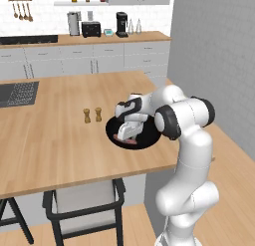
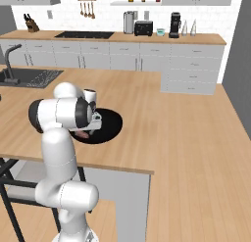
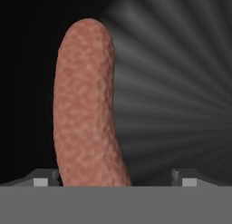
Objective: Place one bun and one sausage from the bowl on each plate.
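Observation:
The black bowl [image 1: 149, 135] sits near the counter's front right edge, and its ribbed inside [image 3: 181, 82] is close up in the hand view. A reddish-brown sausage [image 3: 86, 105] lies in the bowl, running up from between my fingertips, close against the left fingertip [image 3: 44, 178]. The sausage [image 1: 121, 139] peeks out under the hand, low at the bowl's near side [image 2: 83, 134]. My gripper [image 3: 115, 180] is lowered into the bowl [image 2: 109, 123], open, with its fingers wide apart on either side of the sausage. The gripper [image 1: 127, 134] points down. Buns and plates are out of view.
Two small wooden shakers [image 1: 92, 114] stand on the counter just left of the bowl. A sink [image 2: 27, 77] is set into the counter's far left. A black chair [image 1: 84, 202] stands below the front edge. The open floor [image 2: 196, 138] lies to the right.

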Controlling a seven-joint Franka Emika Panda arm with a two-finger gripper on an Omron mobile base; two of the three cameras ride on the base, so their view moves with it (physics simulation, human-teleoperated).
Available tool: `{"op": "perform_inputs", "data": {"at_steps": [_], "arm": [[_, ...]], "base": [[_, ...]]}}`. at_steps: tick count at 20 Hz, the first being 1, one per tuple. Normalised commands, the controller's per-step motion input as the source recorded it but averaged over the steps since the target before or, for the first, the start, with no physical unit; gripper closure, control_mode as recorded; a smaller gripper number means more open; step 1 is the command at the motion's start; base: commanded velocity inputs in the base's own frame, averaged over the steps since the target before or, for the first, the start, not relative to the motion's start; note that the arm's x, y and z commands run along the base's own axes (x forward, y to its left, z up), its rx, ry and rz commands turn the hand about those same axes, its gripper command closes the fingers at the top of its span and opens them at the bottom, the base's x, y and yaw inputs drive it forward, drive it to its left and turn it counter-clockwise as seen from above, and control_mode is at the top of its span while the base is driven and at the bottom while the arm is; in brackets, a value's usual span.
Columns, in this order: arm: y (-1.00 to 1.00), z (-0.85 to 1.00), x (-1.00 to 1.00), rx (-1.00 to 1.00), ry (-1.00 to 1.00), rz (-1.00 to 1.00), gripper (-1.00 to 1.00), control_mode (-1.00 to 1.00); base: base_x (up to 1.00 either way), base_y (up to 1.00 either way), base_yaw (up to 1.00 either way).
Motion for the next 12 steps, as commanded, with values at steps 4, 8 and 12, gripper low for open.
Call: {"op": "perform_inputs", "data": {"at_steps": [4, 8, 12], "arm": [[0.0, 0.0, 0.0, 0.0, 0.0, 0.0, 1.0, -1.0], [0.0, 0.0, 0.0, 0.0, 0.0, 0.0, 1.0, -1.0], [0.0, 0.0, 0.0, 0.0, 0.0, 0.0, 1.0, -1.0]], "base": [[0.0, 0.0, 0.0], [0.0, 0.0, 0.0], [0.0, 0.0, 0.0]]}}
